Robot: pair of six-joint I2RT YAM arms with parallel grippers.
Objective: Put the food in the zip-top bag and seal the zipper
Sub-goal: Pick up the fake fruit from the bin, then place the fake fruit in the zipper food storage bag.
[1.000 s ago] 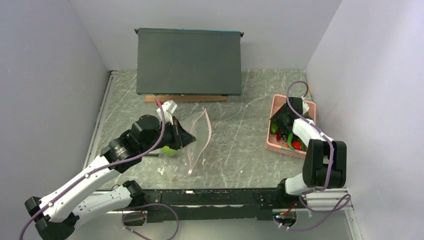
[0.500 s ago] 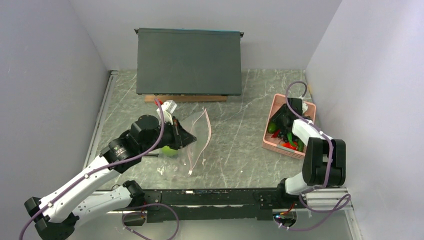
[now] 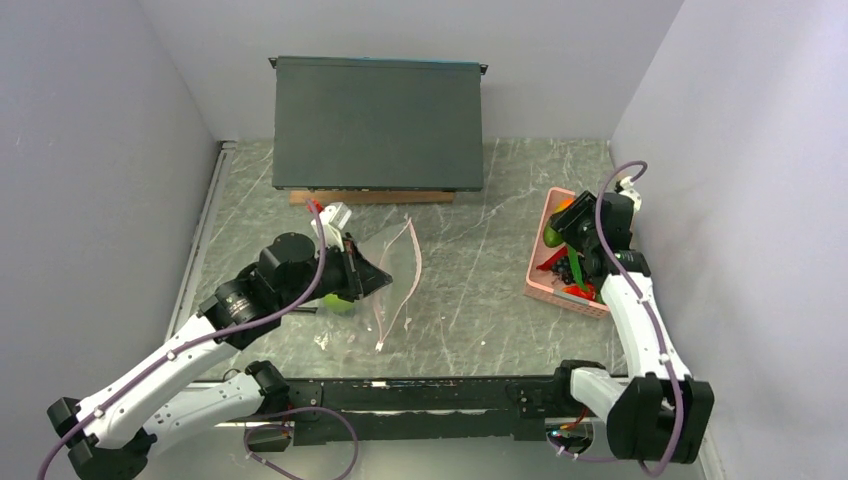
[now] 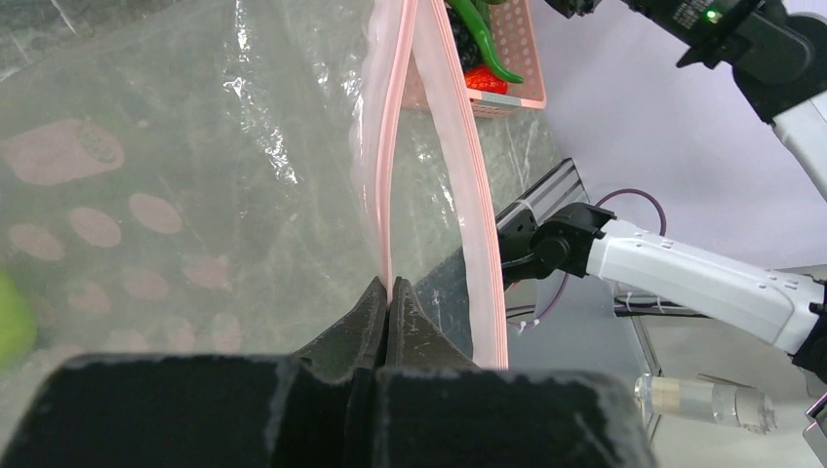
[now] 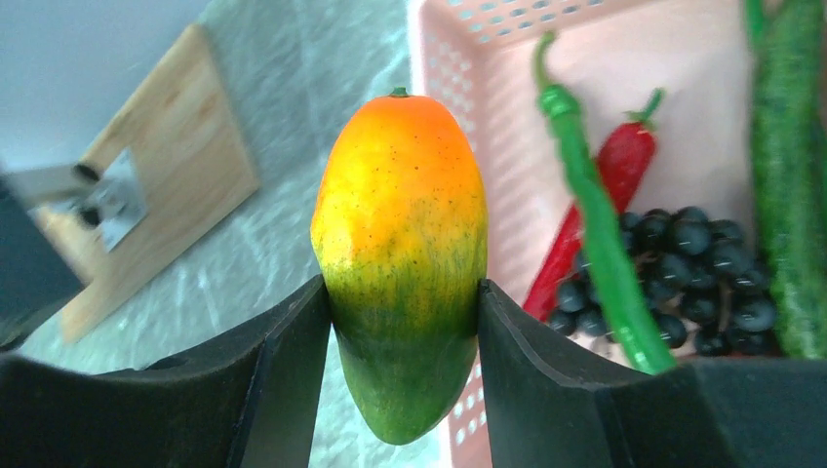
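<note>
Orange-green fruit [image 5: 400, 214] sits clamped in the right gripper [image 5: 402, 292] above the basket [image 5: 458, 58] at the table's right edge, while the left gripper [image 4: 388, 292] pinches the zipper [image 4: 385, 146] of the open bag [image 4: 176, 146] toward the left edge; most food not yet bagged, sealing not done.

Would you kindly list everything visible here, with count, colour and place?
table: one, grey marble.
zip-top bag: one, clear with pink dots, table centre-left.
zipper: one, pale pink, bag's open mouth.
round fruit: one, lime green, at the bag's left side.
basket: one, pink, table right.
mango: one, orange to green, over the basket's rim.
red chili: one, red, in basket.
green chili: one, green, in basket.
grapes: one bunch, dark, in basket.
cucumber: one, dark green, in basket.
box: one, dark grey, table back.
wooden board: one, tan, under the box.
left gripper: black, shut on zipper.
right gripper: black, shut on mango.
</note>
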